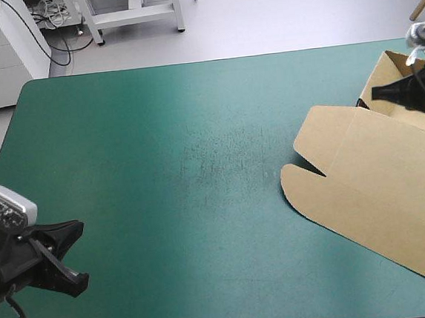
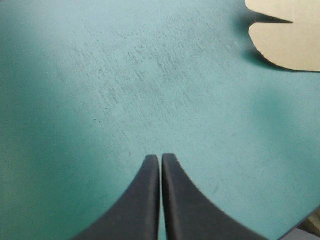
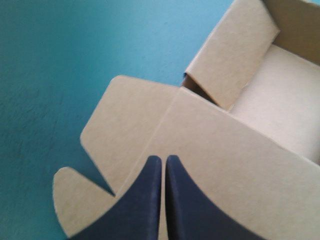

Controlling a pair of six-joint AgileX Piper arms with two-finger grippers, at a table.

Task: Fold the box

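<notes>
Left gripper (image 2: 161, 157): fingers pressed together on nothing, over bare teal-green cover (image 2: 100, 100). The box (image 1: 378, 182) lies well ahead of it and off to one side. Right gripper (image 3: 163, 159): likewise closed and empty, with the lid panel spread flat under its tips and the raised tray just ahead. Risk noted: nothing pins the tray, so a closed tip pushing at the lid could slide the light board across the cover instead of bending the crease.
</notes>
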